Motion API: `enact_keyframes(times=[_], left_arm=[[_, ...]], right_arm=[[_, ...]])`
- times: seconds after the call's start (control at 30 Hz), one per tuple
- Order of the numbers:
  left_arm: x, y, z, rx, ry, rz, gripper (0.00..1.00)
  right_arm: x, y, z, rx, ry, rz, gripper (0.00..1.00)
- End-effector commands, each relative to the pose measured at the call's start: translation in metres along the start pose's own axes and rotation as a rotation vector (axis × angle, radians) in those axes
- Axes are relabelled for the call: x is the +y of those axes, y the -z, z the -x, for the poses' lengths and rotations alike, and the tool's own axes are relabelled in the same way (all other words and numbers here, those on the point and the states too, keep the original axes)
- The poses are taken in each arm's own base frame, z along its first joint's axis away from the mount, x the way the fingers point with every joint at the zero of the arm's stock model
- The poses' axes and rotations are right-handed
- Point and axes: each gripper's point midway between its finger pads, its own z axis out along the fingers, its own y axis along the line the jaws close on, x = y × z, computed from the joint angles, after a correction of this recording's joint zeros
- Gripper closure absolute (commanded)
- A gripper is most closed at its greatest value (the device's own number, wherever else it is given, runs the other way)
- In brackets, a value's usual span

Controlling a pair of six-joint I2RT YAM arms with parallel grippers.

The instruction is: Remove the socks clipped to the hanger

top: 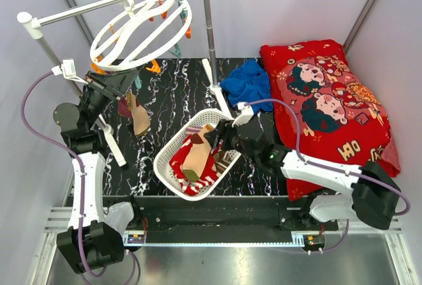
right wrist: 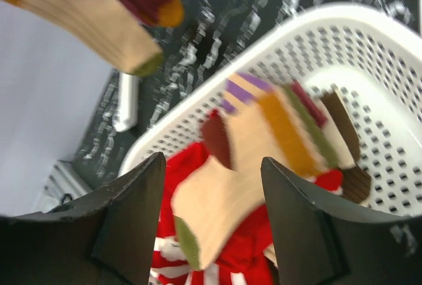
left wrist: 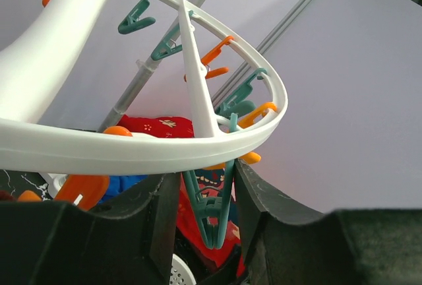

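The R gripper is over the white basket. Its jaws are wide open & it holds nothing. A tan stripy sock lies right under it, on top of the red socks in the basket. So that drop looks done.

The L gripper is up at the hanger, just under the rim. Its jaws are apart w/ a teal clip between them. It looks like it isn't squeezing the clip, but the gaps are thin.

Two socks, one tan & one dark red, hang low by the L arm, so the job isn't done yet.

Next, I think: the R arm goes up to grab a hanging sock, w/ the L one pinching its clip open. It needs good aim, as the ring can swing & tip if it gets pulled hard.
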Motion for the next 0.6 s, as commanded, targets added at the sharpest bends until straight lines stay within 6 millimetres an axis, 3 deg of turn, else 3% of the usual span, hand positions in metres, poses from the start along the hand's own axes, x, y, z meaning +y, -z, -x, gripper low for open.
enact_keyframes(times=[0.0,0.17,0.2,0.27,0.3,0.37,0.4,0.47,0.5,0.57], left_arm=[[-0.032,0.000,0.013,-0.013,-0.096,-0.066,0.60],[-0.034,0.000,0.014,-0.011,-0.092,-0.070,0.57],[-0.034,0.000,0.013,-0.009,-0.088,-0.072,0.56],[-0.034,0.000,0.012,-0.005,-0.089,-0.068,0.55],[-0.033,0.000,0.012,-0.004,-0.087,-0.066,0.54],[-0.034,0.001,0.012,-0.007,-0.088,-0.065,0.52],[-0.034,0.001,0.012,-0.008,-0.086,-0.064,0.51],[-0.034,0.001,0.013,-0.010,-0.084,-0.064,0.50],[-0.033,0.000,0.013,-0.009,-0.081,-0.063,0.49],[-0.035,0.000,0.013,-0.009,-0.072,-0.073,0.49]], right_arm=[[0.029,0.011,0.036,-0.056,0.075,0.069,0.29],[0.051,-0.015,0.056,-0.203,0.204,0.178,0.24],[0.066,-0.020,0.069,-0.230,0.222,0.206,0.23],[0.078,-0.039,0.066,-0.212,0.291,0.234,0.22],[0.096,-0.043,0.083,-0.246,0.299,0.267,0.22],[0.108,-0.062,0.080,-0.252,0.333,0.309,0.22],[0.122,-0.065,0.092,-0.285,0.335,0.345,0.22],[0.134,-0.082,0.085,-0.297,0.362,0.408,0.22],[0.145,-0.086,0.093,-0.322,0.363,0.440,0.22],[0.153,-0.104,0.079,-0.313,0.380,0.498,0.22]])
